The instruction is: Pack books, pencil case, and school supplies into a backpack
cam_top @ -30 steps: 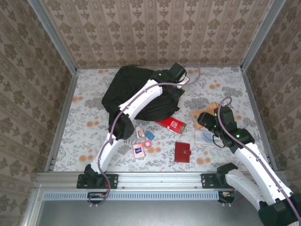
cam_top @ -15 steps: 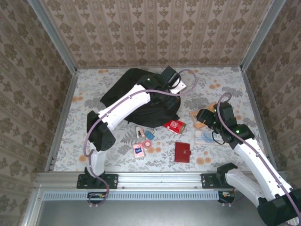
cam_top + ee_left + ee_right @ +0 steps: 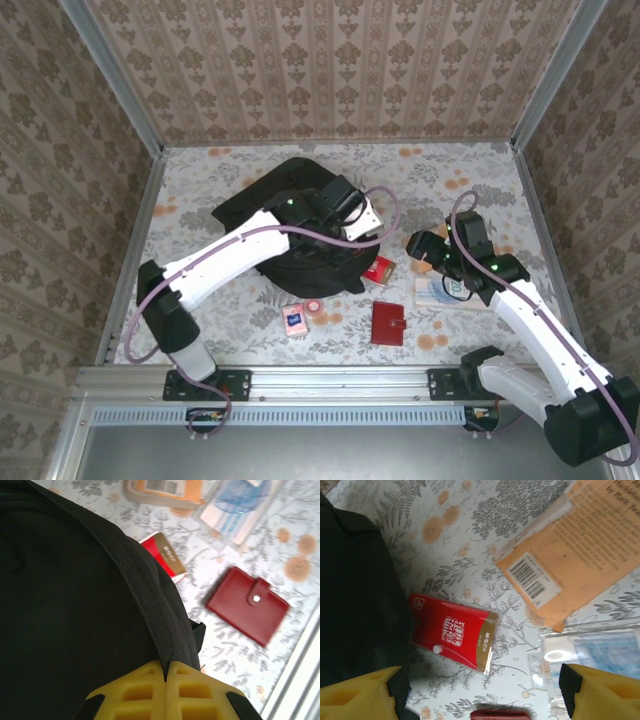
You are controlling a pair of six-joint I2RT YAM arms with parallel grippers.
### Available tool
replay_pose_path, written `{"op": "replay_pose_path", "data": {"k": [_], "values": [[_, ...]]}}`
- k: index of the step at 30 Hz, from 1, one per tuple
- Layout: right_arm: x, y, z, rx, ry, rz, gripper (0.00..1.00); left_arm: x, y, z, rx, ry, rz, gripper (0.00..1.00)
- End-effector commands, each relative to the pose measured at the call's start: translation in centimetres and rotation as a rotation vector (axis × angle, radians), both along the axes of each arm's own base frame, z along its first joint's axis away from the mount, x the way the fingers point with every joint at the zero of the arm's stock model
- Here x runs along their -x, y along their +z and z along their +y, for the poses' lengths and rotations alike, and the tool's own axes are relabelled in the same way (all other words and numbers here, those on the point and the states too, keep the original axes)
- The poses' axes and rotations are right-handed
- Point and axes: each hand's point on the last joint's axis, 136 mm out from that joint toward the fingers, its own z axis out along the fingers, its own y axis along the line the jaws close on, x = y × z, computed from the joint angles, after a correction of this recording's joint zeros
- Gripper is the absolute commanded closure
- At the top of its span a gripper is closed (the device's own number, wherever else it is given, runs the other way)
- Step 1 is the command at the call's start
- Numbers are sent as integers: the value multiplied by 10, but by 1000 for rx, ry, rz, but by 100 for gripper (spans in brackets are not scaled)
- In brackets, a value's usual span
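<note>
Fingers [image 3: 142,682] of my left gripper [image 3: 166,666] were pressed tight together on the backpack [image 3: 75,605], a piped seam of its black cloth running straight into the nip between them. From overhead the backpack lay slumped in the middle of the table [image 3: 200,300], a little toward the far wall, with my left arm stretched over it. Just off its near right edge lay a red packet [image 3: 452,632], one end touching the cloth or tucked under it; I could not tell which. Beyond that lay the orange book [image 3: 570,555], barcode up, and just beside it a clear pouch [image 3: 590,650] with something blue inside. A red wallet [image 3: 247,605] sat nearer to me, and a pink card [image 3: 295,320] and tape roll [image 3: 314,306] lay by the backpack's near edge. My right gripper [image 3: 480,695] hung over the packet, jaws spread wide and nothing between them. I judged the step to be readying the backpack: the left had it by the seam to hold or lift an opening, though no open mouth showed to me. Next, I reckoned, the right would have to come over and close on the cloth at the backpack's right edge, while the left kept the cloth from dragging over the small things.
</note>
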Motion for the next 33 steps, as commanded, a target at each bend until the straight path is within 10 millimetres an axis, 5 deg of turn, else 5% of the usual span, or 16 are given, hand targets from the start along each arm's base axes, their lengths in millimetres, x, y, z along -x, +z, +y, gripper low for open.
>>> {"op": "replay_pose_path", "data": {"k": [1,5,10,12,14,18,26,33], "values": [[-16,23,18,-47,67,-42,17,28,-4,6,-8,-55,45,89],[-30,34,34,-46,147,-27,11,27,-4,20,15,13,53,52],[-54,46,47,-32,202,-18,4,-7,31,54,207,288,91,39],[-66,46,55,-36,227,5,4,-41,40,95,305,558,128,38],[-79,41,67,-56,258,42,5,-65,26,149,348,871,225,38],[-97,18,89,-84,312,134,5,-69,-17,213,399,1229,400,40],[-99,-5,97,-4,324,184,6,-26,-68,236,269,1462,601,48],[-93,-22,93,14,317,212,6,-26,-91,241,241,1528,627,51]]}}
